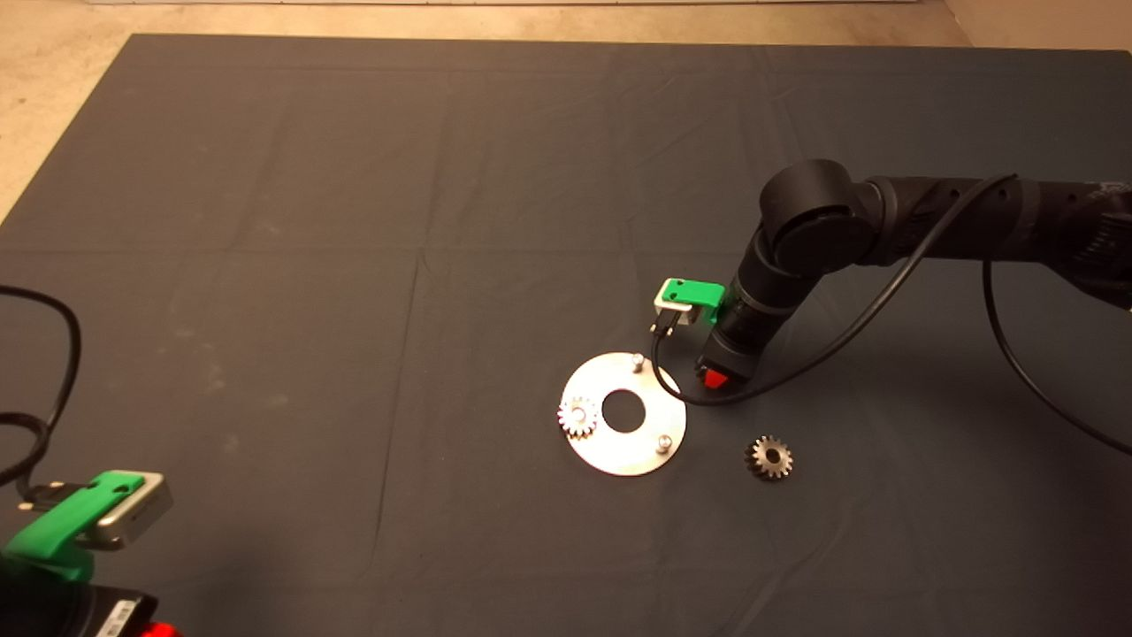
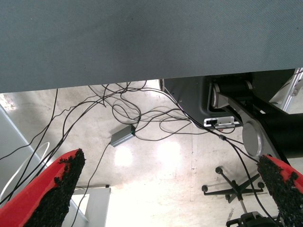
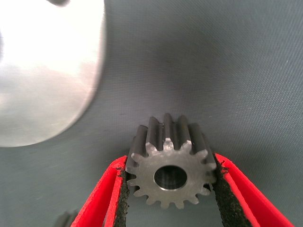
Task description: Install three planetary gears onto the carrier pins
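Note:
The shiny round carrier disc (image 1: 638, 456) lies on the mat, right of centre. Two bare carrier pins stand on it, one at the far edge (image 1: 637, 360) and one at the near right (image 1: 665, 441). One planetary gear (image 1: 577, 417) sits on the disc's left side. A second gear (image 1: 768, 457) lies flat on the mat to the right of the disc. My right gripper (image 1: 712, 379) hangs just right of the disc's far edge, shut on a third gear (image 3: 170, 177) held between its pads, above the mat beside the disc (image 3: 47, 85). My left gripper (image 2: 175, 189) is parked open at the lower left.
A black cable (image 1: 884, 301) hangs from the right arm and loops over the disc's right edge. The dark mat (image 1: 354, 265) ends at a pale floor along the far and left edges. Cables and a chair base (image 2: 227, 189) lie on the floor.

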Controlling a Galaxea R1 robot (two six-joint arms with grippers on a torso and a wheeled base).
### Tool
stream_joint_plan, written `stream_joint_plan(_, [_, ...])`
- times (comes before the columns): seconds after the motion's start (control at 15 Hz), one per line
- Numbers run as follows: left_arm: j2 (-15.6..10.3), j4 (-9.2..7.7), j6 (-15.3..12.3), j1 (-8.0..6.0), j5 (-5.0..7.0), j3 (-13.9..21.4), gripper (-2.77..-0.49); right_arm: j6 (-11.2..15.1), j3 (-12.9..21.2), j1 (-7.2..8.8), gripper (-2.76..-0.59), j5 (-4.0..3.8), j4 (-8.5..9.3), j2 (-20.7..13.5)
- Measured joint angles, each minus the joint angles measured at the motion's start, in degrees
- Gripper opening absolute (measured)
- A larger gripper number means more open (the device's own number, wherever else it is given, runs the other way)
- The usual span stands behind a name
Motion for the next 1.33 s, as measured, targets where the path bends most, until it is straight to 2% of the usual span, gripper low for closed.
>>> stream_joint_plan(0.27, [0.0, -0.02, 0.0, 0.0, 0.0, 0.0, -0.64, 1.1, 1.6, 4.53, -2.25, 0.02, 0.5, 1.5])
stream_joint_plan(0.4, [0.1, -0.01, 0.0, 0.0, 0.0, 0.0, -0.64, 1.5, 2.1, 5.39, -2.25, 0.06, 1.12, 1.9])
stream_joint_plan(0.6, [0.3, -0.02, 0.0, 0.0, -0.02, 0.0, -0.64, 2.1, 2.1, 6.65, -2.25, -0.34, 2.64, 3.2])
stream_joint_plan(0.67, [0.3, -0.02, 0.0, 0.0, -0.02, 0.0, -0.64, 2.1, 2.1, 6.82, -2.25, -0.41, 3.0, 3.8])
stream_joint_plan(0.87, [0.3, -0.02, 0.0, 0.0, -0.01, 0.0, -0.64, 2.5, 1.1, 6.89, -2.25, 0.02, 4.54, 7.1])
stream_joint_plan(1.33, [0.3, -0.02, 0.0, 0.0, 0.0, 0.0, -0.64, 2.6, -0.8, 6.87, -2.25, -0.09, 4.82, 9.8])
